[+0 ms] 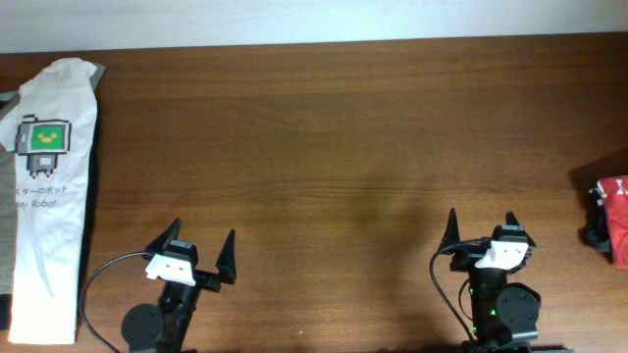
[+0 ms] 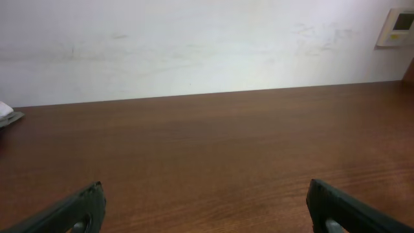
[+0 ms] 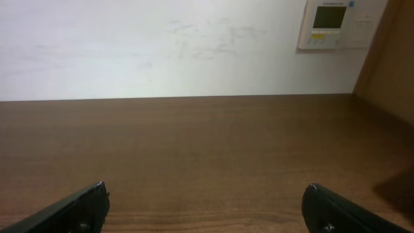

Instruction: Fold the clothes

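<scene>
Clothes [image 1: 615, 204] bunched at right table [image 1: 343, 137] edge, well apart from right tool [image 1: 481, 218], spread; left tool [image 1: 203, 231] spread too.

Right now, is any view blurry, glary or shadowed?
Overhead: even light; the white T-shirt with green pixel print looks slightly overexposed, the red-orange T-shirt is cropped at the edge. Left wrist: soft focus, bright wall. Right wrist: a dark shadow on the brown wooden table, lower right.

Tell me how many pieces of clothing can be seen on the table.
2. The white T-shirt lies folded along the left edge of the table. The red garment sits at the right edge, mostly cut off by the frame. More may lie outside the view.
</scene>
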